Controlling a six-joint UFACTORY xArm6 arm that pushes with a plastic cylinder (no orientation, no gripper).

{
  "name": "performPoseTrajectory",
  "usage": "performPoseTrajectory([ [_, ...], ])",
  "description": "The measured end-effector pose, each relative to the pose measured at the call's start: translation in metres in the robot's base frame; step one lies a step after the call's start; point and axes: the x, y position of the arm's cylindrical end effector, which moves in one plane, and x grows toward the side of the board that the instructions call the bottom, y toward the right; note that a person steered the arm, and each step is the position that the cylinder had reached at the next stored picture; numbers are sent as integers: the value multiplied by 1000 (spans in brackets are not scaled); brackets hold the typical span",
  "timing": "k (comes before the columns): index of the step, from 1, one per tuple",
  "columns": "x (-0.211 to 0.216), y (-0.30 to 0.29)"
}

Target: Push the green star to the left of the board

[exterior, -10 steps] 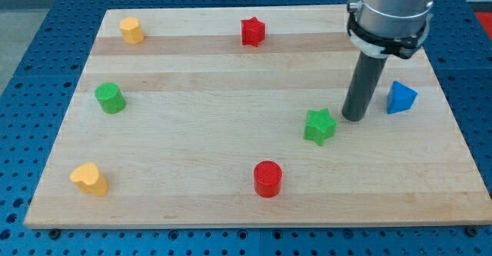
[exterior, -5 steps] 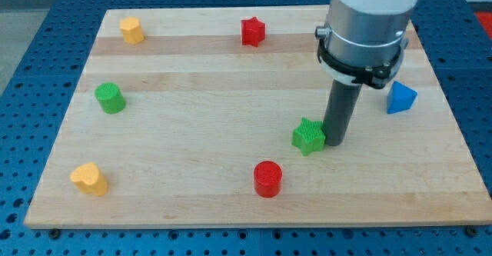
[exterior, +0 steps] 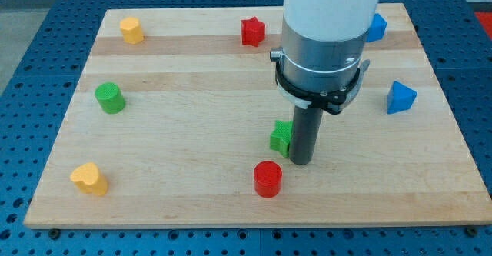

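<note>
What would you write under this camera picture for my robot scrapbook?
My tip presses the right side of the green star, just above the red cylinder.

- No readable text, labels, brands, numbers or signs anywhere in view.
- Board [exterior: 192,133]: bare wood, unmarked.
- Blocks: plain colours, no print.
- Arm housing [exterior: 327,25]: no visible markings.

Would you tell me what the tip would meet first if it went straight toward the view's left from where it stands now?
My tip would meet the green star first; it already sits against the rod's left side. Beyond it, that line looks free.
</note>
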Motion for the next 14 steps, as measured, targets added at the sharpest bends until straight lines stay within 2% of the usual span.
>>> performPoseTrajectory([
  [6, -42, -3],
  [10, -53, -43],
  [12, -53, -39],
  [14, -52, -6],
])
